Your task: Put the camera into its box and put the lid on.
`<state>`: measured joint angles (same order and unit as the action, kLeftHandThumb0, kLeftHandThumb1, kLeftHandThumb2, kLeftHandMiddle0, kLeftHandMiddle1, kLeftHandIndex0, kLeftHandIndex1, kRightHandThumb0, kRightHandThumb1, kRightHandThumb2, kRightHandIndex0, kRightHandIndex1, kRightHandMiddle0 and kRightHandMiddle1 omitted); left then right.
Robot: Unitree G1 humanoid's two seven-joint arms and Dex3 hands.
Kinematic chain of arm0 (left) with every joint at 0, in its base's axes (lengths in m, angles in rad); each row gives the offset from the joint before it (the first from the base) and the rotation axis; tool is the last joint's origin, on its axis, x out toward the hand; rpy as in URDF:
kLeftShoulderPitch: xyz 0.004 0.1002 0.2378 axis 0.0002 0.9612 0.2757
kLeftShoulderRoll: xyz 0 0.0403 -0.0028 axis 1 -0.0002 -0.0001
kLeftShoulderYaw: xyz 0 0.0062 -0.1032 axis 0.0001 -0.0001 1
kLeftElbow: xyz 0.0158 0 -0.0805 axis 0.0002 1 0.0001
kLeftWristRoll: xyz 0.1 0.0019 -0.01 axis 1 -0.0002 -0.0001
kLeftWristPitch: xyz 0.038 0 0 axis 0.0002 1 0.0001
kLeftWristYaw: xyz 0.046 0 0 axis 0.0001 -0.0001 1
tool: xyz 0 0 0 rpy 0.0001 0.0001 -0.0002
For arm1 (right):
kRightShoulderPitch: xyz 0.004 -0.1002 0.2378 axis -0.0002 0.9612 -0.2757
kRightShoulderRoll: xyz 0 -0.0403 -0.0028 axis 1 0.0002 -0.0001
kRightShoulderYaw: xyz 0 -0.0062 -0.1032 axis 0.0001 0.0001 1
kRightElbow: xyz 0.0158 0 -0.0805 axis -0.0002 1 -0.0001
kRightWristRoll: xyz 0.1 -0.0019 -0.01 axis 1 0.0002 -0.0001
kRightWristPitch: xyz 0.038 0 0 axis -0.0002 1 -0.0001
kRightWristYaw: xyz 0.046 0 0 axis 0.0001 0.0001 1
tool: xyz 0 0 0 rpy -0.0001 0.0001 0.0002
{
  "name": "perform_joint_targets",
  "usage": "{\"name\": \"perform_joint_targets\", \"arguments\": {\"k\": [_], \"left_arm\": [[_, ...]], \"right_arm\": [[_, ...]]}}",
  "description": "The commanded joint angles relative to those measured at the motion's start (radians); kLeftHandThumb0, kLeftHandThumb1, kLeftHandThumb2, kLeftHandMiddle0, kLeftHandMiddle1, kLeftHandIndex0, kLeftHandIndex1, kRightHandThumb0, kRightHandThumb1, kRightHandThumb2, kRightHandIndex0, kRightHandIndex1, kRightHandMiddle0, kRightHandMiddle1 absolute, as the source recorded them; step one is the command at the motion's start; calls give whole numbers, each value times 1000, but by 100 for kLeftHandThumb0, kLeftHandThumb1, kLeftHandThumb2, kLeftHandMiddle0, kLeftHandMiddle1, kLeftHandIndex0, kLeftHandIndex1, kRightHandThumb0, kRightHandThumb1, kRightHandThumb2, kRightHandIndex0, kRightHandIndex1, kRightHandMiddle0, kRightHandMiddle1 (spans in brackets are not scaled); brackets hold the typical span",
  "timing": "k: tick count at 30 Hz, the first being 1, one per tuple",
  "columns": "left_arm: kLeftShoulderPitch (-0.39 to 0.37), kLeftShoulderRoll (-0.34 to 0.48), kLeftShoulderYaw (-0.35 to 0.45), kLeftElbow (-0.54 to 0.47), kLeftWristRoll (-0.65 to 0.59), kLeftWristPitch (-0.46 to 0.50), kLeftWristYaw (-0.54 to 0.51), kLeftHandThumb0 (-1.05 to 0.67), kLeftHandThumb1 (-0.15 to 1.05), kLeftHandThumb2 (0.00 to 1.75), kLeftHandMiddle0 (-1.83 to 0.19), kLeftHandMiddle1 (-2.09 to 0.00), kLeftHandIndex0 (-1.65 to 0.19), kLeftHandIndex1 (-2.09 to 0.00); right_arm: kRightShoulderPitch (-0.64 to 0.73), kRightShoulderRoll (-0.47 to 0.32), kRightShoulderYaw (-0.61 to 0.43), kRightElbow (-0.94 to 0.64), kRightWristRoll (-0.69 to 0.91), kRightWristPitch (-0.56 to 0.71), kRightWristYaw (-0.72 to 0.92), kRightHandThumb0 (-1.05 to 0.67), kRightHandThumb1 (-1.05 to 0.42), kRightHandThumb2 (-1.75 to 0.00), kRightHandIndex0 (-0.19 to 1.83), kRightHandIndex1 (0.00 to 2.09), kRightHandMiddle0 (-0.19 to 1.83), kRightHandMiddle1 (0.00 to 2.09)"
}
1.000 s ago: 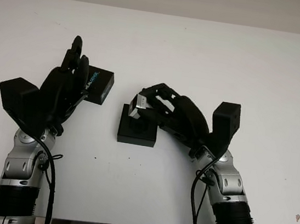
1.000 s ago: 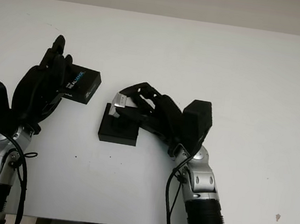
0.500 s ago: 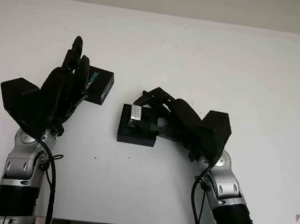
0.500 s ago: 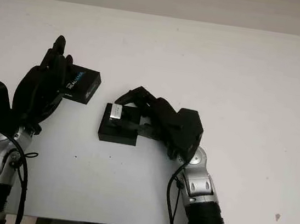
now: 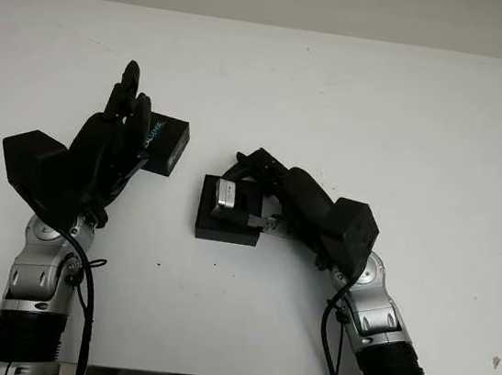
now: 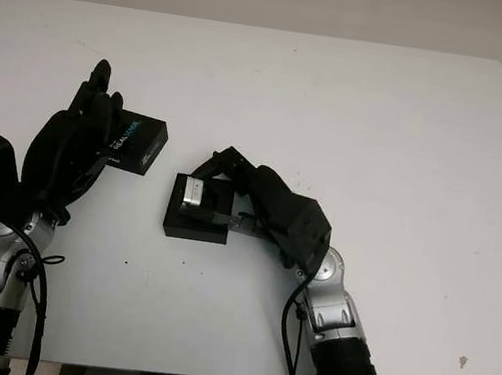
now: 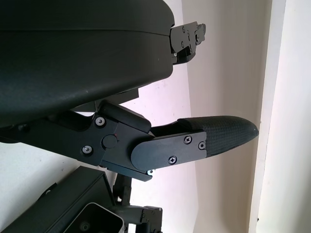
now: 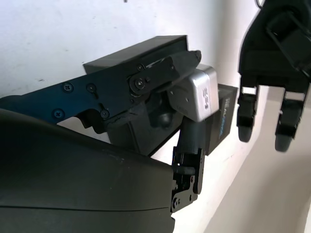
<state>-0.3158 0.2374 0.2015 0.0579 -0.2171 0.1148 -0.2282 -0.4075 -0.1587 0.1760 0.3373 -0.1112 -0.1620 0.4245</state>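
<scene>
Gripping the small silver camera (image 5: pixel 229 194) in the right hand (image 5: pixel 273 198), fingers curled around its sides; holding it right at the open black box (image 5: pixel 226 223), low over the recess, with the camera's lower part seeming to sit inside the box walls, though how deep it is seated cannot be told; reaching in from the box's right side, with the right wrist and forearm trailing back toward the near edge of the white desk (image 5: pixel 355 99); showing, in the right wrist view, the silver camera (image 8: pixel 198 93) pinched between the black fingers (image 8: pixel 160 73) just above the dark box (image 8: pixel 141 53); hanging open and holding nothing, the left hand (image 5: pixel 121 133), raised upright well to the left of the box, fingers pointing away toward the far side of the desk; lying just beyond and to the right of the left hand's fingertips, the black lid (image 5: pixel 166 143) with pale lettering on its top, partly covered by those fingers in the head views, touching or not cannot be told; sitting apart from the box, the lid, off to the box's far left with a strip of bare desk between them; resting flat on the desk, both box and lid, roughly midway between the two hands taken together.
</scene>
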Motion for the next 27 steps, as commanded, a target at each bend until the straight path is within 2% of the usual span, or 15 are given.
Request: {"name": "perform_joint_targets", "arguments": {"k": [1, 3, 6, 7, 10, 11, 15, 21, 27], "left_arm": [[4, 4, -2, -14, 4, -5, 1, -83, 105, 62, 19, 0, 19, 0], [7, 6, -2, -17, 3, -4, 1, -83, 105, 62, 19, 0, 19, 0], [9, 7, -3, -21, 5, -3, 1, -84, 105, 62, 19, 0, 19, 0], [10, 7, -3, -22, 5, -2, 2, -83, 105, 62, 19, 0, 19, 0], [11, 8, -1, -24, 4, 1, 2, -83, 105, 62, 19, 0, 19, 0], [11, 8, -1, -25, 3, 2, 2, -83, 105, 62, 19, 0, 19, 0], [11, 12, 1, -24, 0, 5, -3, -83, 105, 62, 19, 0, 19, 0], [10, 16, 2, -24, -1, 7, -11, -83, 105, 62, 19, 0, 19, 0], [12, 14, -3, -32, 5, 16, 0, -83, 105, 61, 19, 0, 19, 0]], "right_arm": [[23, -18, 31, -5, -28, -6, 5, -44, -100, -6, 22, 0, 29, 159], [26, -32, 36, -21, -51, -23, -6, -43, -100, -6, 21, 0, 28, 156], [29, -76, 50, -59, -107, -69, -22, -46, -99, -5, 11, 0, 12, 140], [30, -93, 51, -80, -120, -81, -21, -50, -97, -5, 1, 0, 0, 115], [37, -129, 48, -132, -145, -102, -31, -54, -95, -5, -15, 1, -8, 69], [38, -135, 48, -142, -153, -106, -38, -55, -95, -5, -17, 1, -8, 61], [43, -163, 36, -188, -181, -145, -77, -55, -92, -5, -19, 0, -7, 50], [55, -200, 4, -280, -186, -150, -100, -53, -92, -5, -19, 0, -5, 47], [65, -226, -35, -345, -157, -153, -101, -53, -95, -6, -19, 0, 2, 33]]}}
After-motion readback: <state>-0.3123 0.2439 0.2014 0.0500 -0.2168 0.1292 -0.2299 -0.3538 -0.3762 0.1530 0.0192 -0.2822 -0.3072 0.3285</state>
